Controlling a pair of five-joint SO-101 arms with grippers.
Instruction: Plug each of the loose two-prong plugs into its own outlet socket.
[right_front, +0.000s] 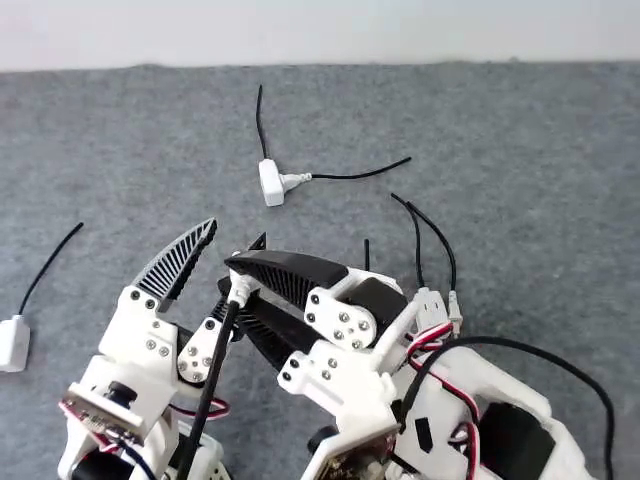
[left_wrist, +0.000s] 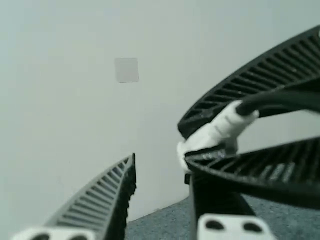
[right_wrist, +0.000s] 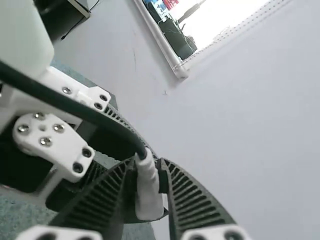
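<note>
In the high view my right gripper (right_front: 234, 278) is shut on a white two-prong plug (right_front: 240, 291), whose black cable (right_front: 210, 385) runs back toward the arms. The right wrist view shows that plug (right_wrist: 148, 192) pinched between the ribbed fingers (right_wrist: 192, 200). My left gripper (right_front: 232, 236) stands open right beside it, one ribbed finger (right_front: 185, 255) spread out to the left. From the left wrist view the held plug (left_wrist: 215, 131) sits close to my left gripper (left_wrist: 160, 172). A white socket block (right_front: 271, 183) with a plug in its side lies farther back on the carpet.
Another white socket block (right_front: 12, 343) with a black lead lies at the left edge. Two more white plugs (right_front: 432, 303) with black cables (right_front: 440, 245) lie beside the right arm's body. The grey carpet (right_front: 520, 150) ends at a pale wall at the back.
</note>
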